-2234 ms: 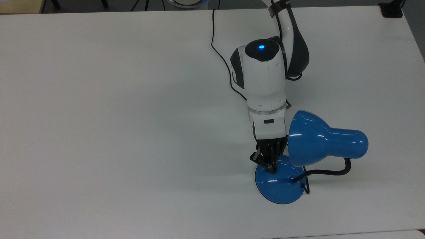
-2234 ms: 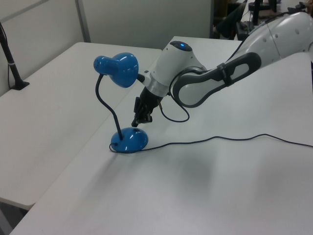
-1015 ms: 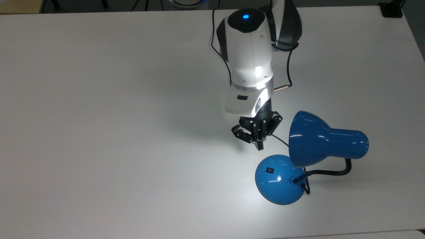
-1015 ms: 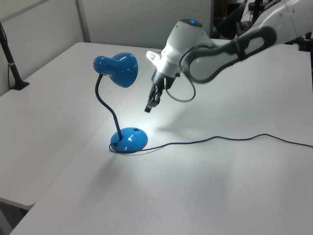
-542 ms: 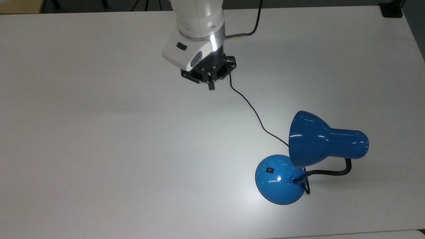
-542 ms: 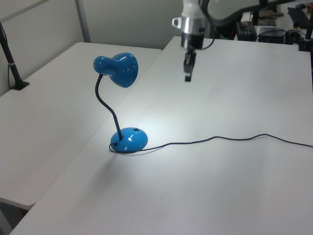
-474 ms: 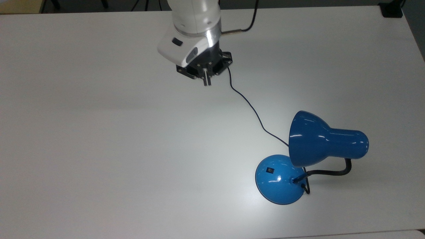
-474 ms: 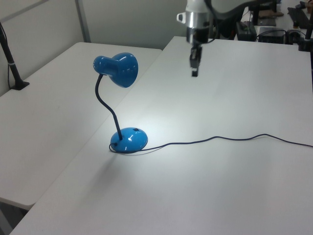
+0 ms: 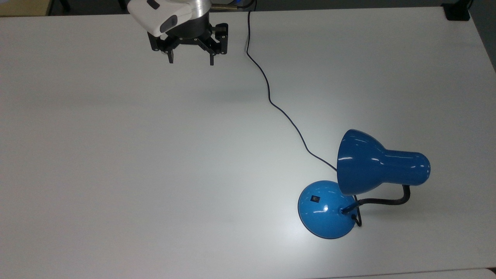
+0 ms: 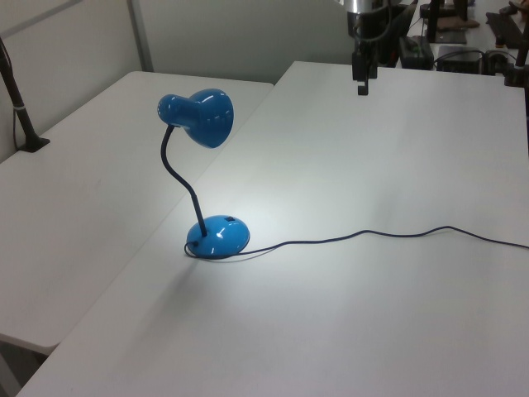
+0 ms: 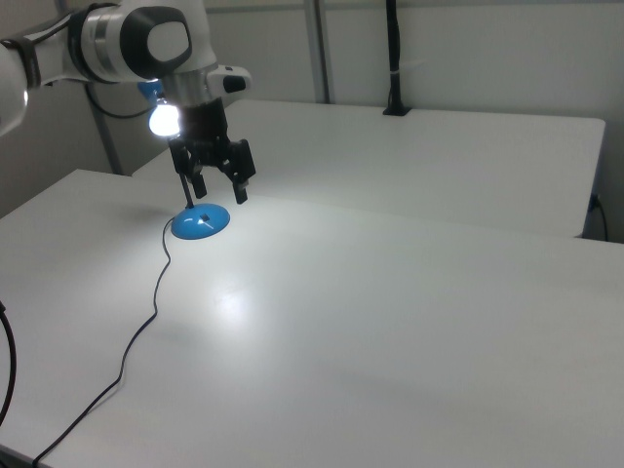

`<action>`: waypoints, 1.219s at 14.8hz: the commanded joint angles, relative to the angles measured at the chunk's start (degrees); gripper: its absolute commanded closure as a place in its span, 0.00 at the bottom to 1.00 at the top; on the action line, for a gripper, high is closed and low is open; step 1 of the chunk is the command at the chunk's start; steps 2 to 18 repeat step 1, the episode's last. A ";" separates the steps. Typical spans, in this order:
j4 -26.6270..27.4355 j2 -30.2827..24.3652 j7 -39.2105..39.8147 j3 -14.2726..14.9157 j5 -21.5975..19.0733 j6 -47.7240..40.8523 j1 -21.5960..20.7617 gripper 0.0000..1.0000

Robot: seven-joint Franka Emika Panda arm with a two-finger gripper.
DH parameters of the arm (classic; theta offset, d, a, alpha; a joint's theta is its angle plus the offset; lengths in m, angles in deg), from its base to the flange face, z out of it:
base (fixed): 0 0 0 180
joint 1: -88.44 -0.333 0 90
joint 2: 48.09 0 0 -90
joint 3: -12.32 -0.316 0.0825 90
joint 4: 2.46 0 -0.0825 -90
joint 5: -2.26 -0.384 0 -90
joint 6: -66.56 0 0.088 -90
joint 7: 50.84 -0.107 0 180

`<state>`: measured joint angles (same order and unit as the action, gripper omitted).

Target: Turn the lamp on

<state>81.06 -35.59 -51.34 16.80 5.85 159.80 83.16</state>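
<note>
The glossy blue lamp (image 9: 372,166) stands at the lower right of the top view, its bell shade over the round base (image 9: 325,209) with the small black switch (image 9: 315,199). The bulb (image 11: 164,119) glows and a bright pool of light lies on the table beside the base (image 10: 219,236). Its thin black cord (image 9: 271,100) runs from the base up to the table's far edge. My gripper (image 9: 191,60) hangs open and empty high over the table at the top view's upper left-centre, far from the lamp. The left view has the gripper (image 10: 362,83) near the back, and in the right view the gripper (image 11: 219,187) hangs in front of the base (image 11: 200,221).
The white table (image 9: 116,155) is wide and bare around the lamp. A black clamp (image 9: 457,11) sits at its far right corner in the top view. A second table with a black post (image 10: 25,124) adjoins on the left view's left. The cord (image 10: 372,234) trails across the surface.
My gripper has left the lamp base, risen and travelled to the top view's upper left, and its fingers have spread open. The lamp has come on and stays lit.
</note>
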 commanded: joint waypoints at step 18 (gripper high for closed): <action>1.12 -2.48 -2.23 0.01 0.81 -0.77 1.66 0.00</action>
